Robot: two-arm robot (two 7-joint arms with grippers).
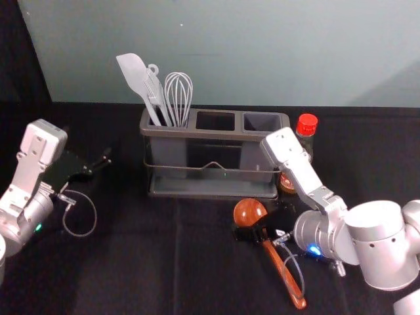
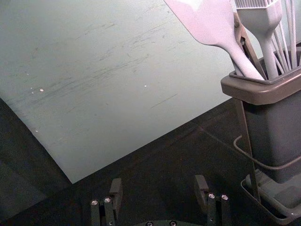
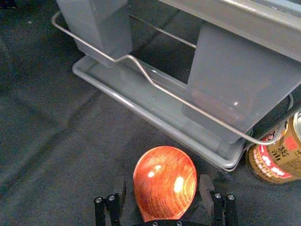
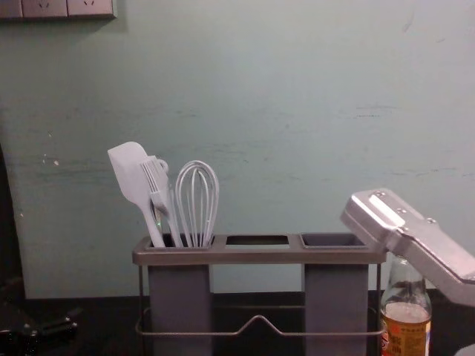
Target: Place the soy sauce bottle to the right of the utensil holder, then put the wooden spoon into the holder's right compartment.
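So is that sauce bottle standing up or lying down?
The bottle is upright: its red cap is on top, and the chest view shows its neck above the label.

1. My left tool [image 1: 98, 165] is spread open, its two fingers [image 2: 116, 192] well apart above the dark counter [image 2: 174, 162].
2. I see the utensil holder [image 2: 263, 92] near them, not touching, with its wire rail [image 2: 270, 166] curving around below the rim.
3. In its end compartment I have a pale spatula [image 2: 207, 26], a brush [image 2: 261, 23] and whisk wires [image 2: 292, 33], all leaning.
4. Behind everything I get a scuffed, pale wall [image 2: 94, 103].
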